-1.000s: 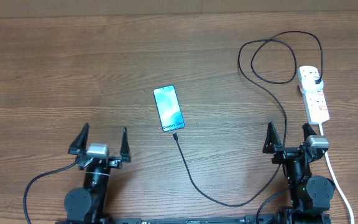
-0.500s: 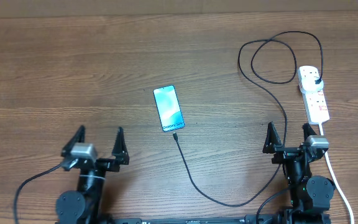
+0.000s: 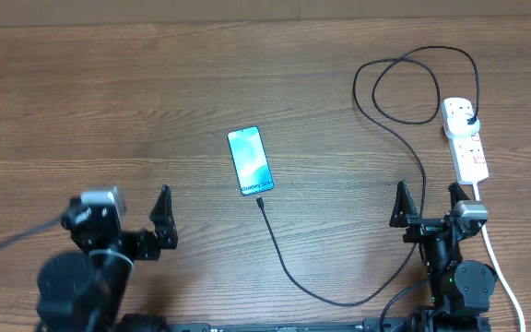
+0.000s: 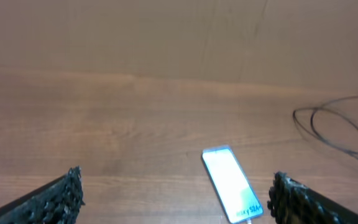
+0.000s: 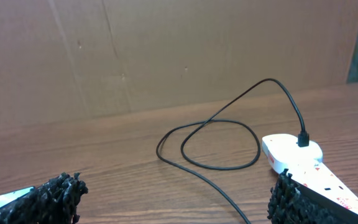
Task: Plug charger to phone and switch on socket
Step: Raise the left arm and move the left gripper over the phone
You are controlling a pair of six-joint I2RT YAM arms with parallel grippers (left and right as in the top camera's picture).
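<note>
The left gripper [image 4: 176, 175] stands with its jaws spread wide, holding nothing and touching nothing, above the near edge of the wooden table [image 3: 109, 92] toward the left corner; in the overhead view it is blurred. The right gripper [image 3: 427, 189] is likewise wide apart and empty, near the right end of the near edge, with the black cable passing just beside its left finger. The phone [image 3: 250, 160] lies flat, screen up and lit, about midway along the table and closer to the near edge than the far one. Its long axis runs from near edge to far edge, tilted slightly, and the end with small white text points at the near edge. The charger [image 3: 289, 272] has its small connector tip at that near end of the phone; whether it is seated in the port cannot be told. The cable curves toward the near edge, sweeps right, climbs to loops by the far right corner and ends in a black plug in the power strip [image 3: 466, 138], which lies along the right edge, its white cord [image 3: 501, 267] trailing to the near edge
</note>
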